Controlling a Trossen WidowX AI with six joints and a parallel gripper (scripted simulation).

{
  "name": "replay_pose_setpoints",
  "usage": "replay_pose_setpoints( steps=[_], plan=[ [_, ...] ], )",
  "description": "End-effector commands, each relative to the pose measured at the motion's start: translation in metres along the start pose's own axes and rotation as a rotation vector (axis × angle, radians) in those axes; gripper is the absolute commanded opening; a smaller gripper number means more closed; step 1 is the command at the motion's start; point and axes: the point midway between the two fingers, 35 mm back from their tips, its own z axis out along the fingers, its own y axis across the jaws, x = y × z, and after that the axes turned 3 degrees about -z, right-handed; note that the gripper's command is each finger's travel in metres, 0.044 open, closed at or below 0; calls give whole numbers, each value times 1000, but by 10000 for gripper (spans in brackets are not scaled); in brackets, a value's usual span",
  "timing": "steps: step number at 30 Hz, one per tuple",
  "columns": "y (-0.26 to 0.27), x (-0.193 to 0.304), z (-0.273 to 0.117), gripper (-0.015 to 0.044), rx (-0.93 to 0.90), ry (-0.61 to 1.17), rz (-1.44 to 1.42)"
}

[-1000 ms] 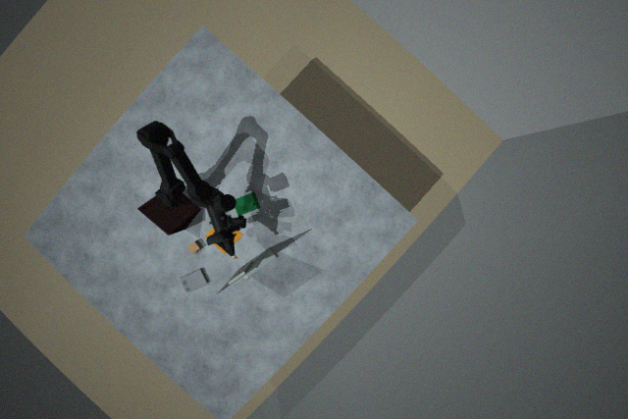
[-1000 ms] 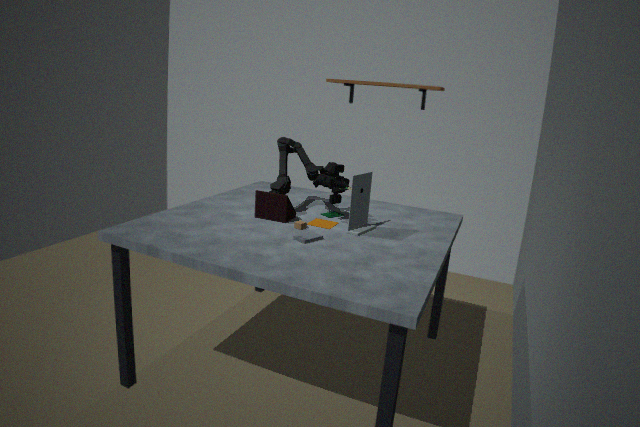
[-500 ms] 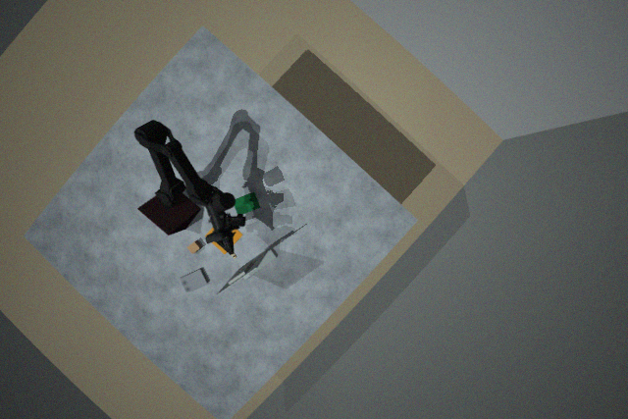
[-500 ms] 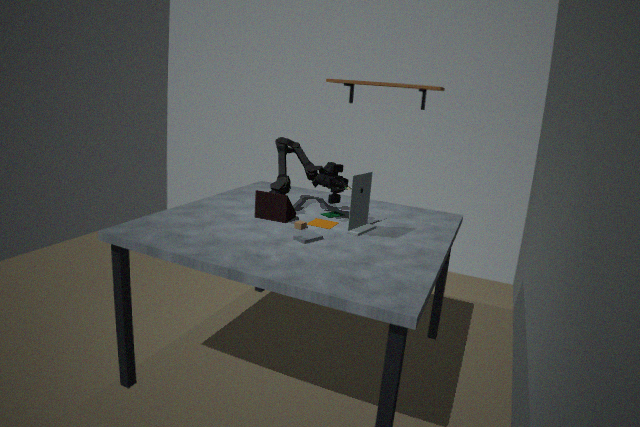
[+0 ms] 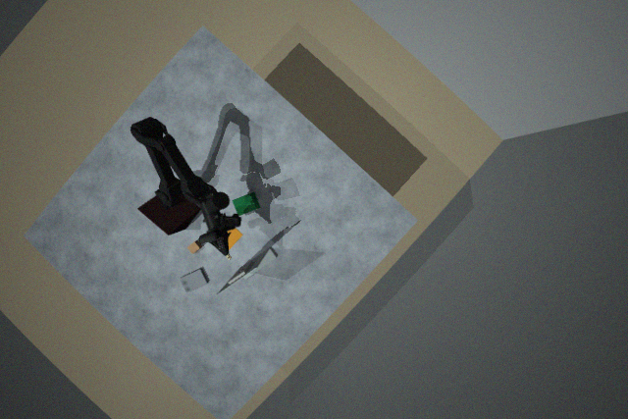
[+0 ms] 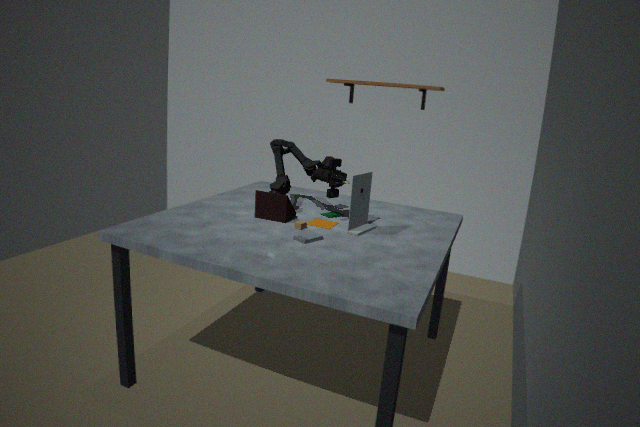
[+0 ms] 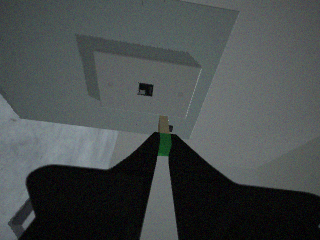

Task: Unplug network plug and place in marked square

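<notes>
Gripper pinching plug, clear of panel socket. Risk: slim grip slips, plug drops outside marked square.

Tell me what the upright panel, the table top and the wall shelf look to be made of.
Upright panel: smooth, matte grey sheet, perhaps plastic or painted metal; flat, even colour.
Table top: mottled grey, like stone or concrete; cloudy blotches, dull finish.
Wall shelf: probably wood; warm brown board on dark brackets.

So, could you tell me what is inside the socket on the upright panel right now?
The socket shows as a dark, open hole in the panel. The plug is out, pinched in the hand. The socket's depth is too dark to see.
</notes>
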Motion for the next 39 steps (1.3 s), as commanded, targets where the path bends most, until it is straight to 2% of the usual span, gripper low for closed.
replay_pose_setpoints(
  steps=[1, 12, 25, 39],
  plan=[
    [-12, 2, -4, 0, 0, -5, -3],
    [-30, 11, -13, 0, -15, -2, -14],
    [28, 42, -1, 0, -382, 2, -155],
    [81, 67, -16, 0, -760, -82, -153]
  ],
)
